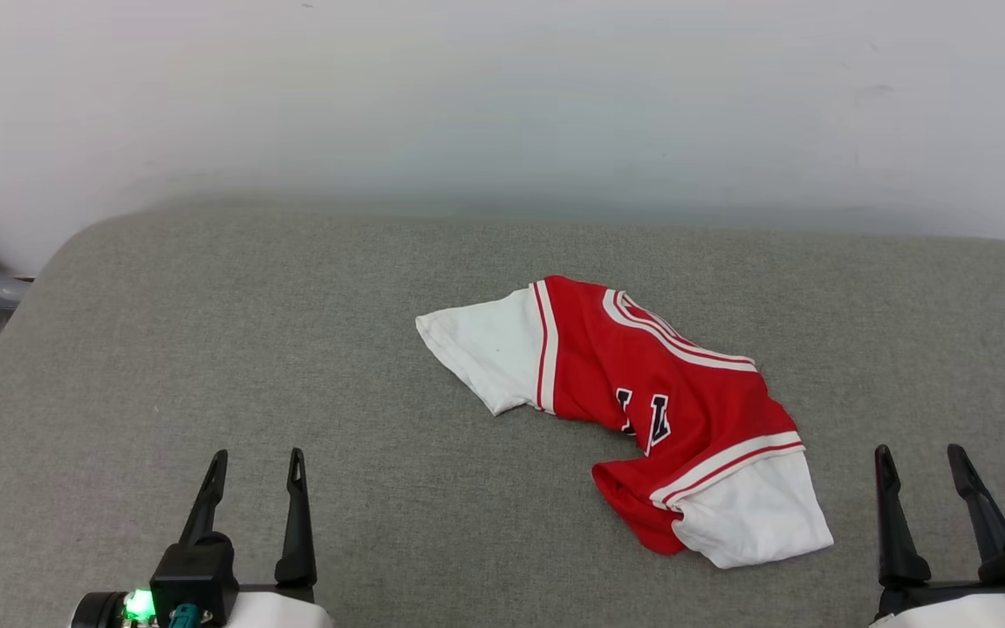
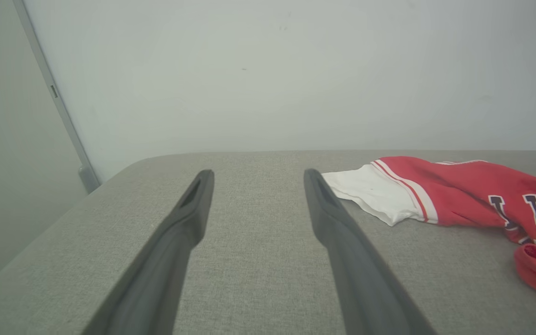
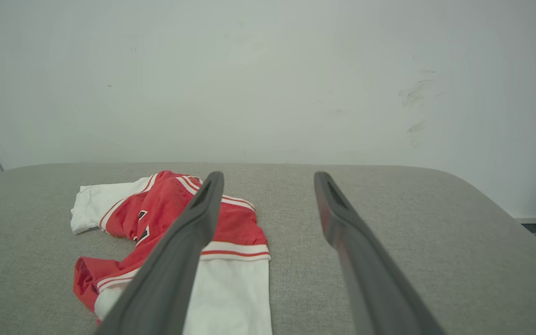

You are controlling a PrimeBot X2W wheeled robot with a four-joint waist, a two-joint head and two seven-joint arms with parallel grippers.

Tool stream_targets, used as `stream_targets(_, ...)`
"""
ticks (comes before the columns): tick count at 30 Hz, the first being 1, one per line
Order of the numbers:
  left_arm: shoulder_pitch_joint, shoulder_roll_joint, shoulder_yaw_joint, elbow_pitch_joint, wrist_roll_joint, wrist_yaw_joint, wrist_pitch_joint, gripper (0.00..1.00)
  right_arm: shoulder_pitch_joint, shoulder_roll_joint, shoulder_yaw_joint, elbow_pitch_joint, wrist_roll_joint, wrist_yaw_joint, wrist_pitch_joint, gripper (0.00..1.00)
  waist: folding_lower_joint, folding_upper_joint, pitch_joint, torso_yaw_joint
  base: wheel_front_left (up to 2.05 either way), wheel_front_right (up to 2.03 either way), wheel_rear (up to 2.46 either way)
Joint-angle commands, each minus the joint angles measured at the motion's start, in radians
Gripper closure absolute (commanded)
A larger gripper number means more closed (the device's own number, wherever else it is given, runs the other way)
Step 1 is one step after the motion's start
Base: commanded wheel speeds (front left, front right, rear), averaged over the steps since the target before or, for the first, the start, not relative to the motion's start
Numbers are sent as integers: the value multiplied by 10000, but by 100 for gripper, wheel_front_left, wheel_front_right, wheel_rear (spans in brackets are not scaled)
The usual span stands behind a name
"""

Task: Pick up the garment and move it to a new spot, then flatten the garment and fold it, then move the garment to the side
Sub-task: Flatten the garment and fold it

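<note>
While left gripper (image 1: 259,455) and right gripper (image 1: 919,451) sit near, jaws wide, empty: garment (image 1: 642,384) crumpled right of centre; judged soft, light, limp. Suggest pinching far-left white sleeve (image 1: 485,349).

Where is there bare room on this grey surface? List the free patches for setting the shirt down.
Widest: the grey surface left of the garment, ahead of the left gripper. Also a strip between garment and wall, and a narrower patch at far right. Crowded: the near sleeve beside the right gripper.

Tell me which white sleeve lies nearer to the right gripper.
The near sleeve, close to the right gripper; the far sleeve lies further back and left.
</note>
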Motion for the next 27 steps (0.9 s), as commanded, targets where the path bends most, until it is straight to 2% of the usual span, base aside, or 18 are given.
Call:
stream_targets(1,129,-133,142,3,144,-138,-50,0,137,21,16,46,93,-10,-17,0,0,-1,-17,1,0,0,0)
stream_targets(13,363,-850,921,107,906,-962,-50,0,192,21,32,168,181,-10,-17,0,0,-1,-99,34,0,0,0)
stream_targets(27,403,-1185,1318,274,1320,-1437,-51,0,167,21,42,131,296,-10,-17,0,0,-1,-142,39,0,0,0)
